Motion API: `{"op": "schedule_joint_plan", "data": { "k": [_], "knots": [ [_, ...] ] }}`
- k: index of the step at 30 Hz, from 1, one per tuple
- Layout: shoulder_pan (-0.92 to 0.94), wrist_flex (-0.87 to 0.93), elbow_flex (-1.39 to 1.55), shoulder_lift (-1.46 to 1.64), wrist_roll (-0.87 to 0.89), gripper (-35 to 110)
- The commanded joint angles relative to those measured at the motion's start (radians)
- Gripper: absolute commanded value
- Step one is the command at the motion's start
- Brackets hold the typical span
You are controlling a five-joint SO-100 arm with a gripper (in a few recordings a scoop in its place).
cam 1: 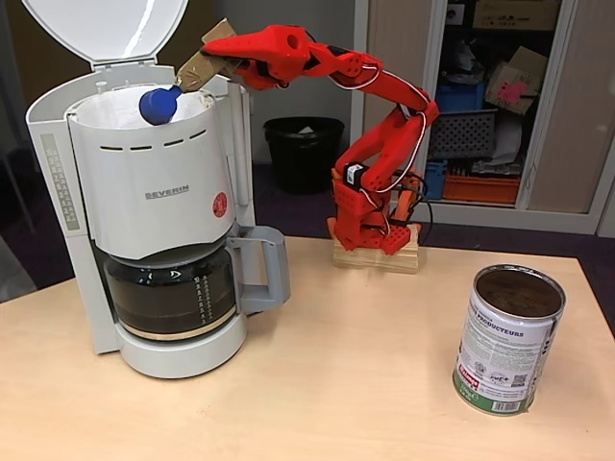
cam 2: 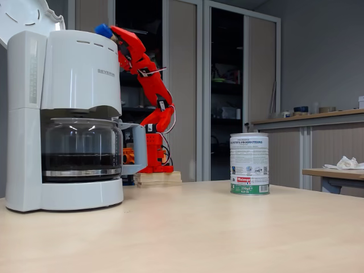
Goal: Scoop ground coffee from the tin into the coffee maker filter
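Observation:
The white coffee maker filter (cam 1: 144, 182) sits in the machine at the left, its lid (cam 1: 106, 27) swung up. My red gripper (cam 1: 215, 56) reaches over the filter's right rim, shut on the brown-wrapped handle of a blue scoop (cam 1: 157, 105). The scoop's bowl hangs just over the paper lining, and its contents are hidden. In a fixed view from the side, the scoop (cam 2: 103, 29) and gripper (cam 2: 120, 40) peek out above the filter (cam 2: 82, 71). The tin (cam 1: 507, 338) stands open at the right, far from the gripper, with dark ground coffee (cam 1: 520, 291) inside. From the side the tin (cam 2: 249, 164) shows its label.
A dark glass carafe (cam 1: 173, 288) with a grey handle (cam 1: 269, 269) sits under the filter. The arm's base (cam 1: 375, 245) is mounted on a wooden block at the table's back edge. A black bin (cam 1: 303, 149) stands on the floor behind.

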Motion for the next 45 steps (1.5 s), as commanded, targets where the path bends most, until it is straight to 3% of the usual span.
{"op": "schedule_joint_plan", "data": {
  "k": [1, 10, 27, 34, 45],
  "knots": [
    [0.032, 0.003, 0.018, 0.051, 0.037, 0],
    [0.087, -0.080, 0.133, 0.123, 0.038, 0],
    [0.155, -0.252, 0.083, 0.066, 0.000, 0],
    [0.026, -0.032, -0.072, 0.100, -0.316, 0],
    [-0.192, 0.413, -0.249, 0.129, -1.095, 0]
  ]
}}
